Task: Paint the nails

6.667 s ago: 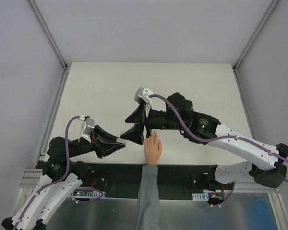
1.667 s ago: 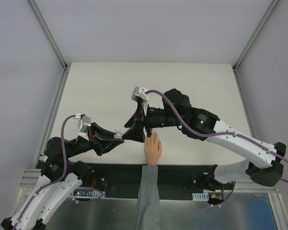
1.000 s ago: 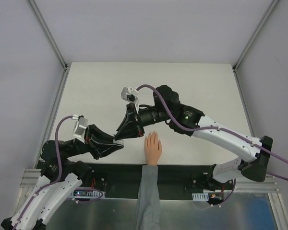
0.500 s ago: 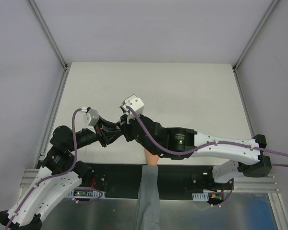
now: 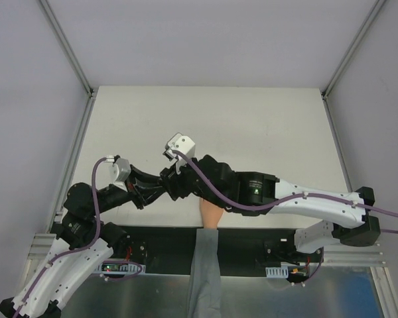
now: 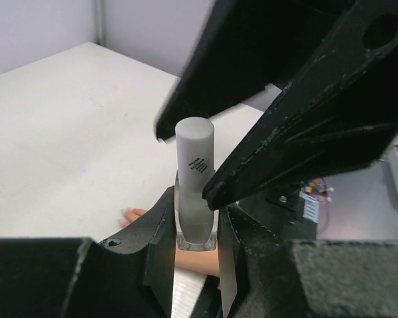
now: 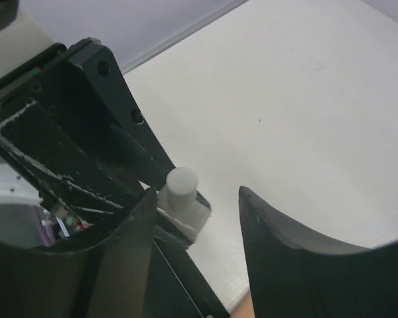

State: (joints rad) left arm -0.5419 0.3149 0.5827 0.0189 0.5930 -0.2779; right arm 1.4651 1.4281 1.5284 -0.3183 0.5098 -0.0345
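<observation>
Both work the polish bottle (image 6: pixel 194 215): left gripper (image 6: pixel 196 233) clamps it, right gripper (image 7: pixel 196 199) gapes round its cap (image 6: pixel 195 151); you'd likely close there next.

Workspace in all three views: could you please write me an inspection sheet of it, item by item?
Surface: white table, plain.
Job's things: peach hand with grey sleeve lies at the near edge, mostly under the right arm; nails hidden. Small bottle with white cap.
Clutter: nothing seen.
Grippers: left gripper shut on the bottle; right gripper open, fingers on either side of the cap.
Cables: purple cables run along both arms.
Surroundings: pale walls, metal frame posts.
</observation>
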